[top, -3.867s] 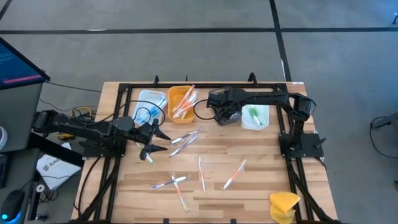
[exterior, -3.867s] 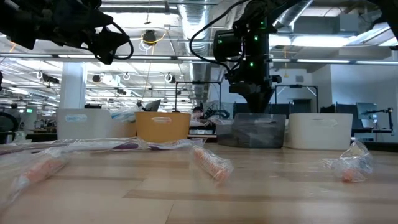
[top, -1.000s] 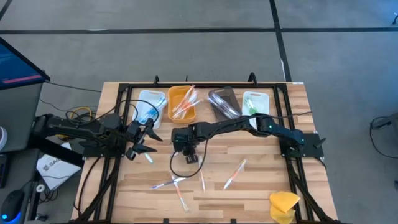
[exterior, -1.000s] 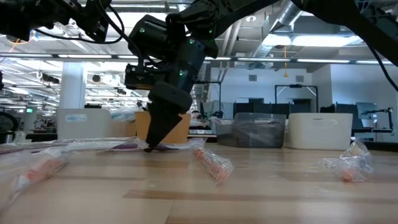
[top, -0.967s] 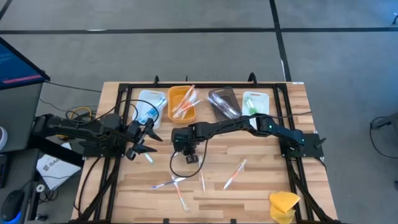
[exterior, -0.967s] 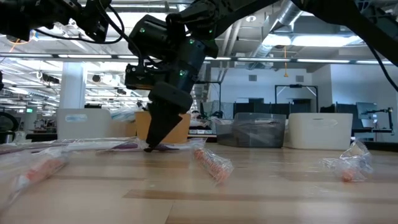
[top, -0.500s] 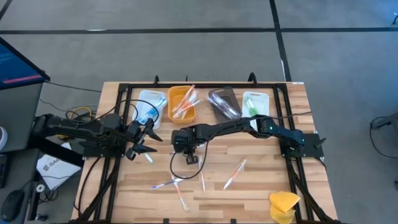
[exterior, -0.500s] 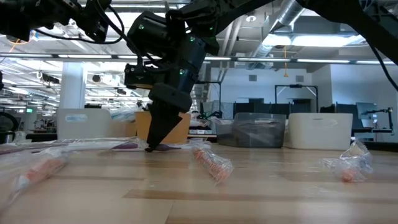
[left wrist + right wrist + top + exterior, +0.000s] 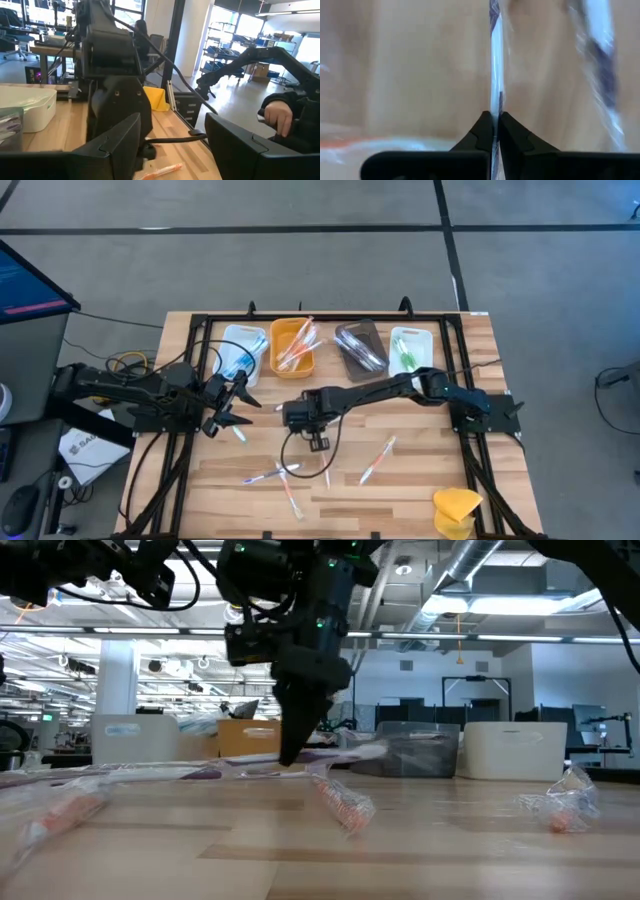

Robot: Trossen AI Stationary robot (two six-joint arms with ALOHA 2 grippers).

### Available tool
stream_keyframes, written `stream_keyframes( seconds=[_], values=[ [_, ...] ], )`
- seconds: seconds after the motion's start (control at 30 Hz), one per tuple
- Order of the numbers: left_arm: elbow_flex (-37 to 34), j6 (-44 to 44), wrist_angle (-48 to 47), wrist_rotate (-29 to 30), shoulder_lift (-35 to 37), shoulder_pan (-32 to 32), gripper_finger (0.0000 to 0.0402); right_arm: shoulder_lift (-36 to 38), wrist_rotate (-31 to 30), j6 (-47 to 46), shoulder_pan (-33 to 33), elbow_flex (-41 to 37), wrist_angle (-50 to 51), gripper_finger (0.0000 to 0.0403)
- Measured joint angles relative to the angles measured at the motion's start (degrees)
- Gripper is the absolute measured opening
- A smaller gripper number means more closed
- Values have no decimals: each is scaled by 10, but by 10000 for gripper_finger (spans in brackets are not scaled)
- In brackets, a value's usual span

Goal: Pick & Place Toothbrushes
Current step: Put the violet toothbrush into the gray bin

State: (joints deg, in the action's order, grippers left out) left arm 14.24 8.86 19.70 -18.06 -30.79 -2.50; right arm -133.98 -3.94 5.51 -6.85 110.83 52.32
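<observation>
My right gripper (image 9: 300,418) reaches out over the table's middle and is shut on a clear-wrapped toothbrush (image 9: 350,750). It also shows in the low view (image 9: 290,762) and in its own wrist view (image 9: 496,125). Several more wrapped toothbrushes lie flat on the boards, among them a blue one (image 9: 272,474), a white one (image 9: 325,462) and an orange one (image 9: 376,459). My left gripper (image 9: 240,406) waits open at the table's left, above a short pale toothbrush (image 9: 238,433); its spread fingers show in the left wrist view (image 9: 172,145). My right gripper pinches the toothbrush's thin wrapped shaft (image 9: 495,102) between its two fingertips (image 9: 484,127). The fingers come from above, pointing down, and lie across the brush. The brush is lifted clear of the table and lies about level, its long part (image 9: 365,748) sticking out to one side.
Four small trays stand in a row at the far edge: white (image 9: 240,348), orange (image 9: 292,345), dark clear (image 9: 360,345) and white (image 9: 410,352), each with toothbrushes in it. A yellow sponge-like lump (image 9: 456,510) lies at the near right corner. Black frame rails (image 9: 200,370) border the work area.
My right gripper, shut at the table among the toothbrushes a second ago, has risen and gone a little toward the near and right edges. The clear-wrapped toothbrush has come up off the boards with it and now hangs about level. My left arm has kept still.
</observation>
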Motion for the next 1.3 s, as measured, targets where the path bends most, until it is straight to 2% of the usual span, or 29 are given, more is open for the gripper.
stream_keyframes(
  seconds=[0.27,0.37,0.5,0.77,0.9,0.97,1.07,1.2,1.3],
  values=[
    [0,0,0,0,0,0,218,39,-77,-80,-23,1,109,5],
    [0,-1,2,0,0,0,218,57,-126,-172,-24,1,145,5],
    [0,-44,6,2,0,0,218,94,-170,-280,-18,2,207,5],
    [0,-108,11,47,0,0,218,172,-245,-390,0,3,325,5],
    [0,-140,13,76,0,0,218,207,-273,-409,33,3,341,5],
    [0,-153,14,85,0,0,218,220,-288,-396,54,3,336,5],
    [0,-163,14,86,0,0,218,243,-296,-334,96,-24,274,5],
    [0,-160,14,86,0,0,218,290,-232,-286,173,-92,118,5],
    [0,-159,14,86,0,0,218,319,-201,-275,207,-160,31,5]
  ],
)
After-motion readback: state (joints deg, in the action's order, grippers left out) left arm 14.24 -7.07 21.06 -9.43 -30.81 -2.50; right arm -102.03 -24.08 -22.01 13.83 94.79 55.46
